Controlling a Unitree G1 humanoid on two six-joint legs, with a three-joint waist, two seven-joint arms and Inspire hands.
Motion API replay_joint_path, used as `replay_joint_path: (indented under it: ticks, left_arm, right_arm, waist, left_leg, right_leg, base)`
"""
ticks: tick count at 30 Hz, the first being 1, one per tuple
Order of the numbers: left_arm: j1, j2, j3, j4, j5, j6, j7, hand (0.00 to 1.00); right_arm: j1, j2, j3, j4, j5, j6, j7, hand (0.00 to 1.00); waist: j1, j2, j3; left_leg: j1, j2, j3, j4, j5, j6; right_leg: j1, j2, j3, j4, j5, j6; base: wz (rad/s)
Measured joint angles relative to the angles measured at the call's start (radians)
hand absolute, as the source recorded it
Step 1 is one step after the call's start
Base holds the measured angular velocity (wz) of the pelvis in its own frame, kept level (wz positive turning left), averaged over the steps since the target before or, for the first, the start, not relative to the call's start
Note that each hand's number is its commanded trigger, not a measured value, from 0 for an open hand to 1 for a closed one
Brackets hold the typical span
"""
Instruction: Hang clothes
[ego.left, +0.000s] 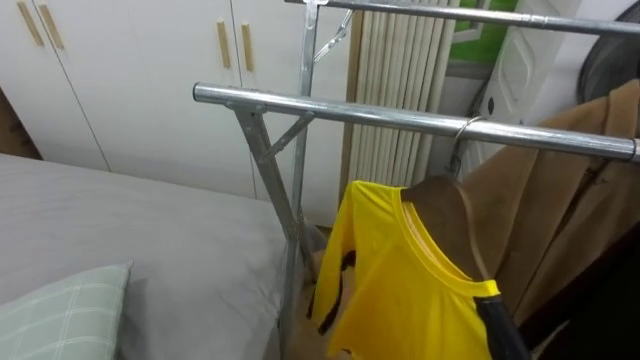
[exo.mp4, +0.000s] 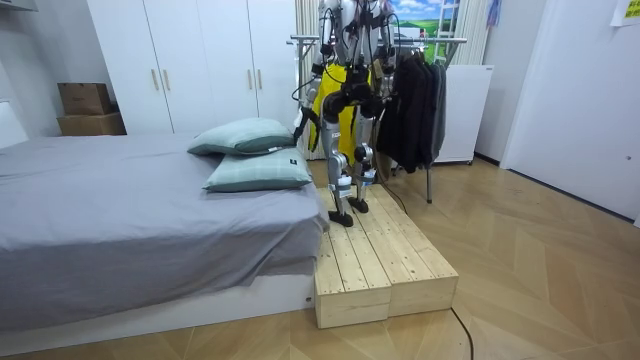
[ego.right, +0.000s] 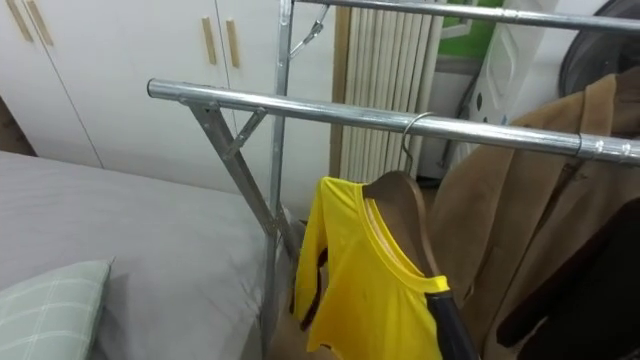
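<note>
Hanging from rail: shirt, light, limp cloth; take stiff hanger below hook. Left hand low, grip: cannot tell.

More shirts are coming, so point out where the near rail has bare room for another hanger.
The near rail is bare from its left end to the hook of the hanger carrying the yellow shirt. Right of the hook the tan coat crowds in.
</note>
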Motion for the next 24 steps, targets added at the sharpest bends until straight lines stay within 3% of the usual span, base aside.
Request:
replay_joint_path:
  ticks: [11, 18, 24]
  left_arm:
    - [0.002, 0.003, 0.002, 0.01, -0.032, 0.001, -0.043, 0.0]
    - [-0.005, 0.006, 0.001, 0.022, -0.054, 0.001, -0.043, 0.0]
    - [-0.004, 0.006, 0.001, 0.023, -0.071, 0.001, -0.043, 0.0]
  right_arm:
    - [0.02, 0.003, -0.031, 0.002, 0.023, 0.033, 0.012, 0.0]
    - [0.016, 0.002, -0.009, 0.0, 0.026, 0.041, 0.013, 0.0]
    - [0.016, 0.002, -0.009, 0.0, 0.025, 0.041, 0.013, 0.0]
  waist:
    - [0.001, 0.004, 0.0013]
    - [0.002, -0.002, 0.0027]
    - [0.004, -0.003, 0.0026]
  left_leg:
    - [0.011, 0.001, -0.004, 0.0, -0.002, -0.002]
    - [0.016, -0.002, -0.049, 0.001, -0.002, -0.002]
    - [0.016, -0.002, -0.052, 0.001, -0.002, -0.002]
  right_leg:
    - [0.003, 0.0, 0.003, 0.002, -0.017, -0.001]
    - [0.001, 0.004, 0.015, 0.019, -0.03, -0.005]
    - [0.002, 0.003, 0.013, 0.019, -0.03, -0.006]
  base:
    - [-0.02]
    - [0.0]
    - [0.01]
